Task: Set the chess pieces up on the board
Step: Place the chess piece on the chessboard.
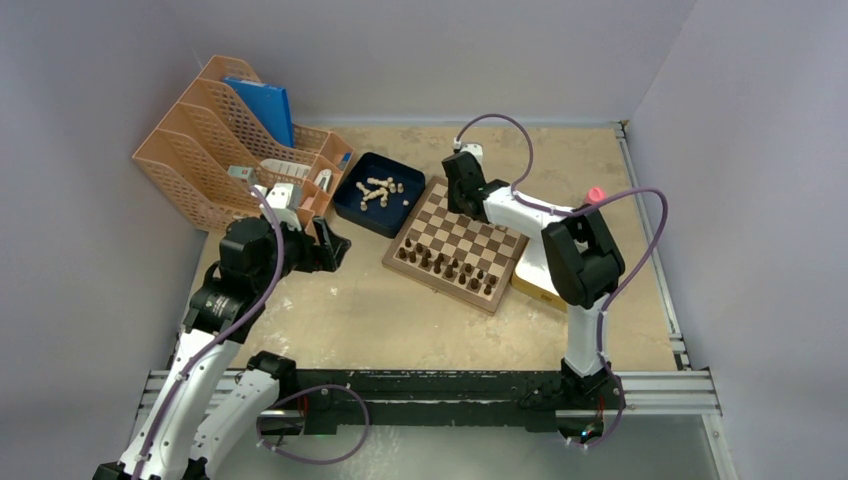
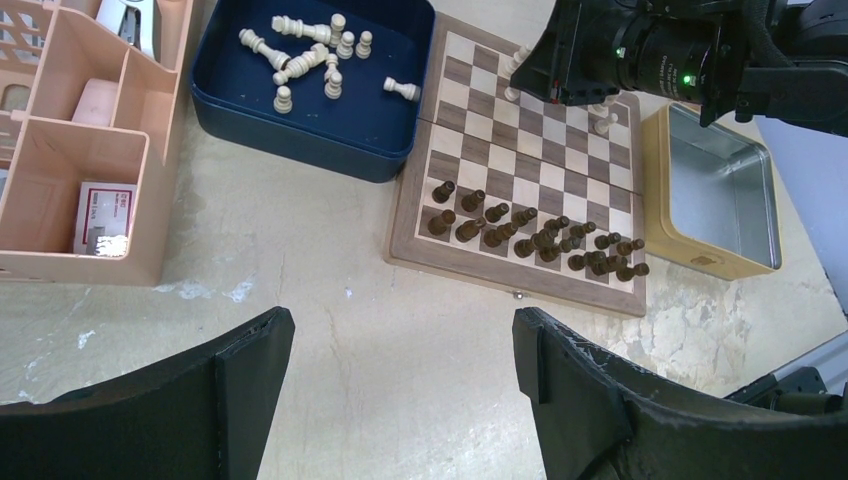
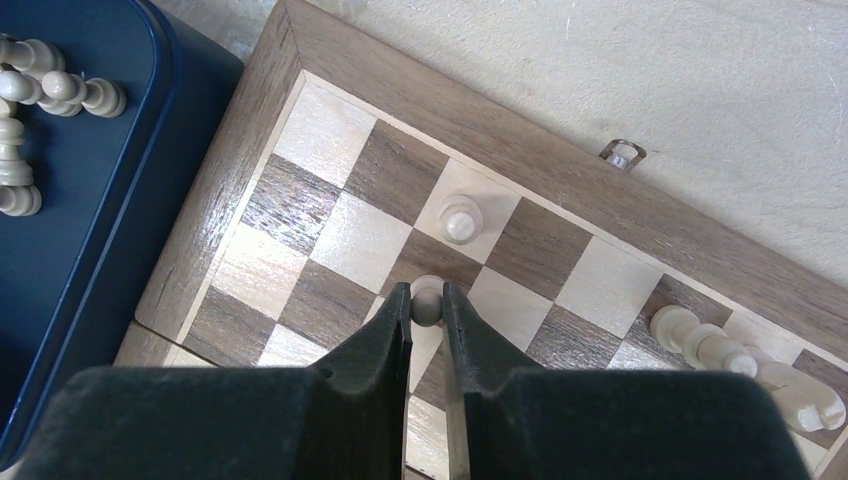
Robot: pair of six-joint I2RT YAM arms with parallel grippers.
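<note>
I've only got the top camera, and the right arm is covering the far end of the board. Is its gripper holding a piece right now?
Observer: Yes. In the right wrist view, the right gripper is closed on a light pawn over the board.
Operator: Anything standing near it?
Observer: A second pawn stands upright on a cream edge square close by, not touching it.
Operator: And the left gripper?
Observer: The left wrist view shows the left gripper open, nothing between its fingers, over the table.

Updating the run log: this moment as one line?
right claw: shut on light piece, over board | left claw: open, empty | blue tray: holds loose light pieces
</note>
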